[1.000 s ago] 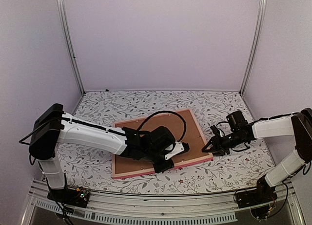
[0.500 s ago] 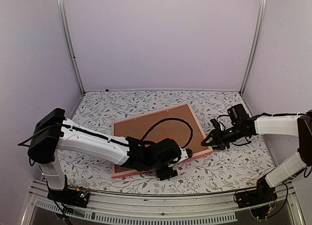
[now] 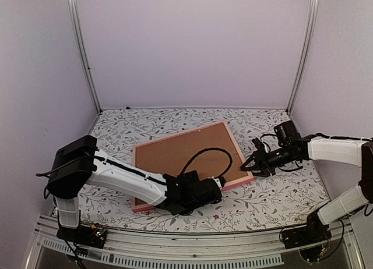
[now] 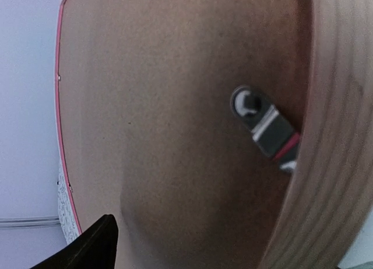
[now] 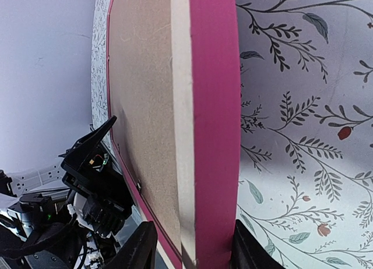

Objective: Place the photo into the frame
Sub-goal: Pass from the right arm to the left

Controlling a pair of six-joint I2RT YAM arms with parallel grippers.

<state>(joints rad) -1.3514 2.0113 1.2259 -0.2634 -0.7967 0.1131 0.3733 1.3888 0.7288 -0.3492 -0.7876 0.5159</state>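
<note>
Right wrist view. Right tool (image 5: 192,247): two dark fingers, one on each side of the edge of the thin-edged pink rectangular picture frame (image 5: 213,106). Whether they clamp it or only flank it cannot be told.

Frame: back-up but tilted, its right end raised off the floral-patterned desk (image 5: 303,135), with the plain brown hardboard backing (image 5: 140,106) seated inside it.

Left tool (image 3: 213,186): at the frame's near edge, low over the backing. One dark finger (image 4: 96,246) shows in its wrist view; the spread cannot be told.

Small metal turn clip (image 4: 265,126): grey, pivoted on the backing, tip toward the frame's rim.

Dark rectangular photo: not visible in any view. Probably under the backing, but unconfirmed.

Step in hand, as judged: securing the backing.
- The right tool should steady the corner without lifting it further.
- The left tool should press the board flat beside the clip and swing the clip over the rim.
- Pushing across the board may slide the whole frame.

Obstructions: the black cable (image 3: 204,155) loops over the backing and could snag. The left arm covers much of the near edge.
</note>
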